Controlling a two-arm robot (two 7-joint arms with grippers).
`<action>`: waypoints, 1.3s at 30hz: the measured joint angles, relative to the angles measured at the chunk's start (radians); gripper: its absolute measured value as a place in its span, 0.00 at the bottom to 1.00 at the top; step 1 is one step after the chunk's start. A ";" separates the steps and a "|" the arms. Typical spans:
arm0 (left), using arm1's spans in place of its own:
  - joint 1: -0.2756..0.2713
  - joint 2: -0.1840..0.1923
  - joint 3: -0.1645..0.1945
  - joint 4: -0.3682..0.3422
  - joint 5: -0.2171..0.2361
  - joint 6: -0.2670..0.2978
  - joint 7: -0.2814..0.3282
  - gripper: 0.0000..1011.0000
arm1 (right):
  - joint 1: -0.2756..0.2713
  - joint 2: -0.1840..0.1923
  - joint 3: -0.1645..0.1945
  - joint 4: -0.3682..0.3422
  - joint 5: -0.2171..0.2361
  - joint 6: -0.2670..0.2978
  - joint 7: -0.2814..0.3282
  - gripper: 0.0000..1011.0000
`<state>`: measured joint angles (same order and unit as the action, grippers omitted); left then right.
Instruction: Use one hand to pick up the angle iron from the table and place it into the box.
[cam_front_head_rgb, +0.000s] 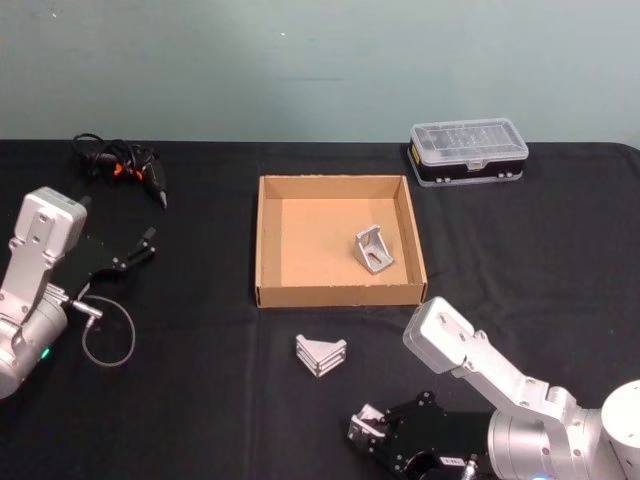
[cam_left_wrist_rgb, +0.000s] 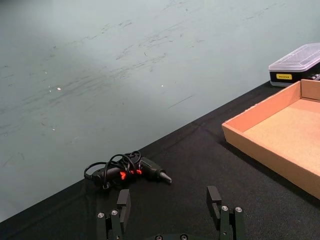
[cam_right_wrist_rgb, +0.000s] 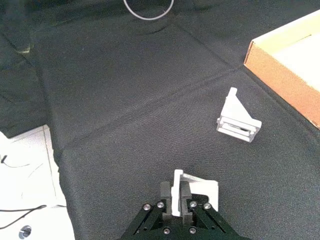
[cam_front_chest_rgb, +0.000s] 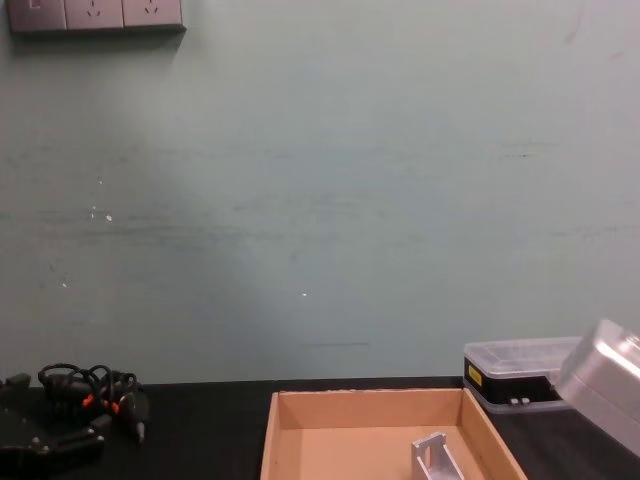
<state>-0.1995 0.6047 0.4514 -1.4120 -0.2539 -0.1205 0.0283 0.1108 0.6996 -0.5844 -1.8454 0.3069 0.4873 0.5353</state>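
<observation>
- Right wrist view: right gripper (cam_right_wrist_rgb: 176, 194) clamps an angle iron (cam_right_wrist_rgb: 202, 189) by its thin flange.
- Narrow hold; it could swivel loose short of the box (cam_right_wrist_rgb: 280, 80).
- Left gripper (cam_left_wrist_rgb: 169, 197) parked at left, open, empty.

head view high, angled down over table (cam_front_head_rgb: 200, 400), chest view low, facing wall (cam_front_chest_rgb: 320, 200), both sharing box (cam_front_head_rgb: 335, 295)

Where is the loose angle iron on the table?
In the head view the loose angle iron lies on the table in front of the box, between it and the right gripper.
</observation>
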 joint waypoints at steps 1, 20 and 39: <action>0.000 0.000 0.000 0.000 0.000 0.000 0.000 0.99 | 0.000 -0.001 0.000 0.000 -0.001 0.000 0.001 0.14; 0.000 0.000 0.000 0.000 0.000 0.000 0.000 0.99 | -0.022 0.003 0.057 -0.054 0.001 -0.032 -0.034 0.08; 0.000 0.000 0.000 0.000 0.000 0.000 0.000 0.99 | 0.048 -0.088 0.166 -0.045 0.020 -0.107 -0.121 0.08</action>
<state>-0.1995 0.6047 0.4514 -1.4120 -0.2539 -0.1205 0.0283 0.1584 0.6116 -0.4184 -1.8899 0.3267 0.3799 0.4141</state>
